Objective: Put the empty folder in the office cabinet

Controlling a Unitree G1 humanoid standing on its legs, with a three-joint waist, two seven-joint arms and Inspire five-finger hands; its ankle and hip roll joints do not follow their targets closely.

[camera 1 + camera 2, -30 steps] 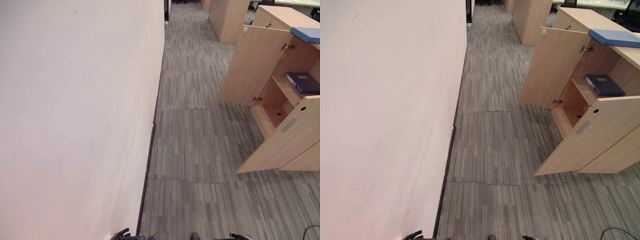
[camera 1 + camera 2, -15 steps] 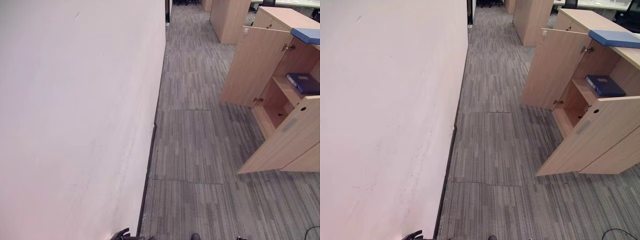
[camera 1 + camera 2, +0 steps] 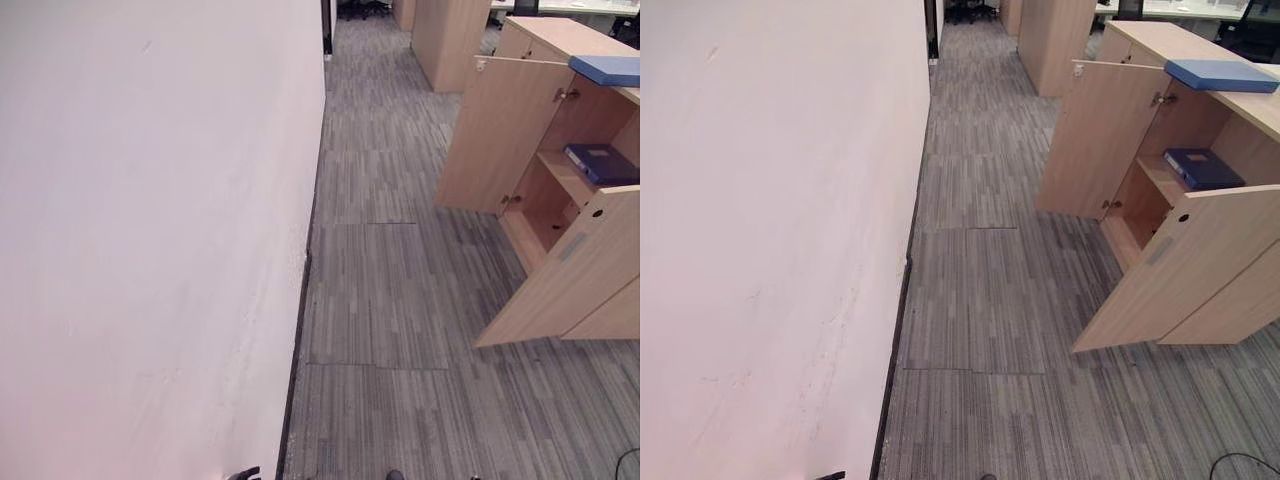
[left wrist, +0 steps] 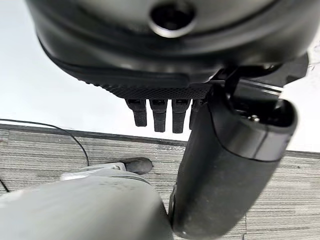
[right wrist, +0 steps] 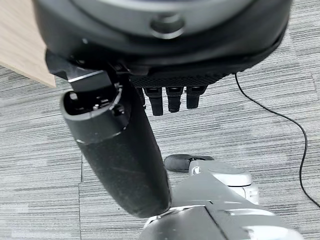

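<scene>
the light blue folder (image 3: pixel 1222 74) is lying flat on top of the office cabinet (image 3: pixel 1160 40), off to the right. inside, a dark blue binder (image 3: pixel 1202 168) sits on the shelf (image 3: pixel 1160 178). both cabinet doors are swung open: the far door (image 3: pixel 1090 140) and the near door (image 3: pixel 1170 265). grey carpet floor (image 3: pixel 990 300) runs between the cabinet and a white wall (image 3: pixel 770 230) on the left. the left robot hand (image 4: pixel 225 165) and right robot hand (image 5: pixel 120 155) both hang down at the robot's sides, fingers straight and relaxed, holding nothing.
</scene>
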